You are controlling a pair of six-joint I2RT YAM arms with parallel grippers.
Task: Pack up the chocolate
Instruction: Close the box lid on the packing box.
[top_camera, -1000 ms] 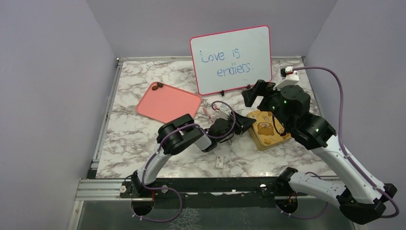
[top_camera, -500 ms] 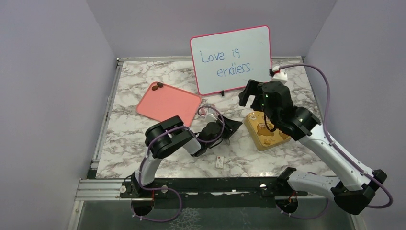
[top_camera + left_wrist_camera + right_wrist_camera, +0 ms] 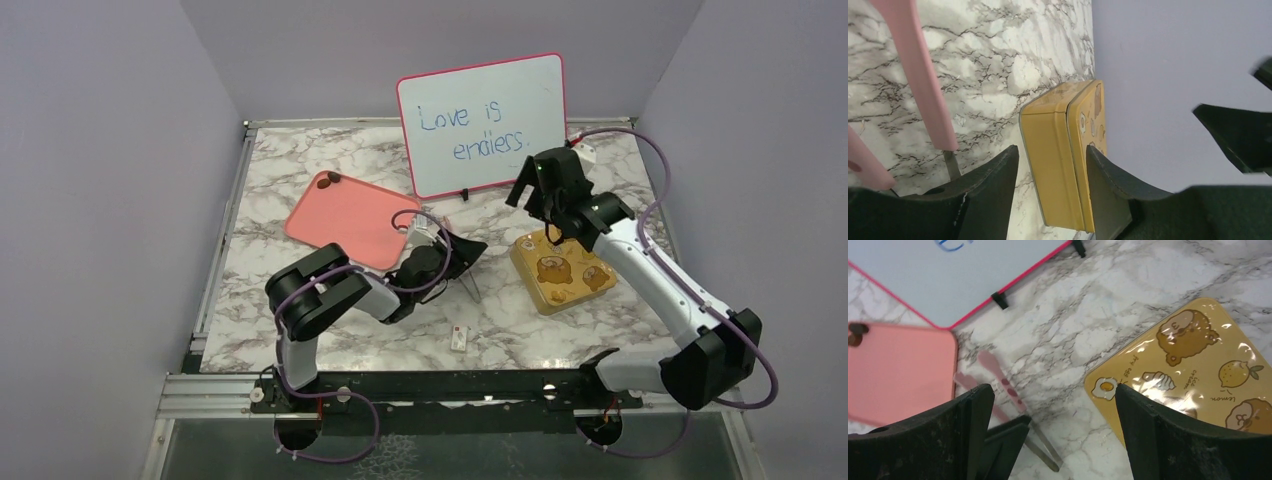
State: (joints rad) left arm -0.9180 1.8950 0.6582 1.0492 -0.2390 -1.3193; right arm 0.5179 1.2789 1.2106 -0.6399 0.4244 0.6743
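Two dark brown chocolates [image 3: 328, 180] are all I can find. They sit side by side in the far corner of the pink tray [image 3: 352, 218], which lies on the left half of the marble tabletop [image 3: 270, 270], toward the far edge. My right wrist camera catches both of them, at the left border of its view. The gold tin [image 3: 562, 272] rests toward the right edge with its printed lid on, so I cannot see inside it. The left claw [image 3: 1051, 150] lies low near the middle of the tabletop, between tray and tin. Its fingers are parted with nothing between them, and through the gap I see the tin's side wall. Pink tweezers [image 3: 998, 374] lie just beside that claw, metal tips pointing toward the near edge. I cannot tell whether they touch a finger, since the claw covers part of them. The right claw [image 3: 1050, 389] hangs above the tin's far side, spread wide and empty. The whiteboard [image 3: 485, 125] stands at the far edge, its lower right corner hidden behind the right arm. A small white tag [image 3: 459, 338] lies by the near edge, its markings too small to read.
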